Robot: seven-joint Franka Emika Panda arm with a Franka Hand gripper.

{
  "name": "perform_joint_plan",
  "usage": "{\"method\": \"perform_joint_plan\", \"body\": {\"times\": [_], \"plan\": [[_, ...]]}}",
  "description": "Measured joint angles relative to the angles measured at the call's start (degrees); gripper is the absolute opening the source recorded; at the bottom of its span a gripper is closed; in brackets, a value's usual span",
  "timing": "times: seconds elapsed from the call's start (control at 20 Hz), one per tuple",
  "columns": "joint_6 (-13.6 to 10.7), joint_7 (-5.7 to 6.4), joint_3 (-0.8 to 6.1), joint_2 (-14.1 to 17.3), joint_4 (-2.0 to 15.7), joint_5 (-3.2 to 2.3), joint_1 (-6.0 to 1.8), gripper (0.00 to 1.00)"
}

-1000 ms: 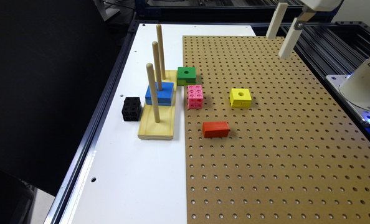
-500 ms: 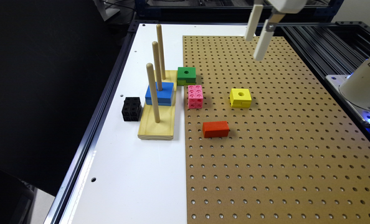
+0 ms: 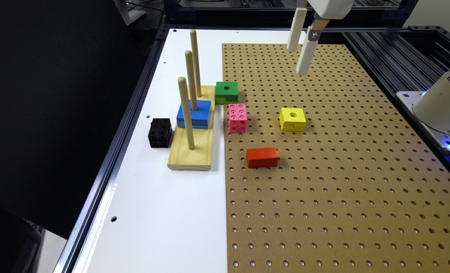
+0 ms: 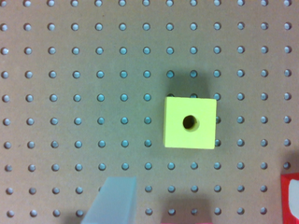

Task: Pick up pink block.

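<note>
- A white table [image 3: 160, 212] carries a brown pegboard [image 3: 342, 189] drilled with round holes.
- From the exterior view's left: black cube block [image 3: 160, 132], wooden peg stand [image 3: 191, 153] with a blue block [image 3: 194, 113] threaded on one dowel.
- The pink block [image 3: 237, 117], studded cubes, lies on the pegboard's edge beside the stand, near the green [image 3: 226, 92], yellow [image 3: 292, 119] and red [image 3: 262, 157] blocks.
- The gripper [image 3: 299, 60] hangs high, fingers spread, empty.

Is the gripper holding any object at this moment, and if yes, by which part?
Nothing is held. The gripper hangs in the air above the pegboard, and the pink block lies untouched on the board.
</note>
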Motion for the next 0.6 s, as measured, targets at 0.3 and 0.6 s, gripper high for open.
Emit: {"method": "perform_joint_plan", "body": {"times": [0.3,0.6], "plan": [[0.00,0.00,0.00,1.58,1.80,0.00,-0.04,1.00],[0.00,0.00,0.00,4.31,4.41,0.00,-0.04,1.00]]}}
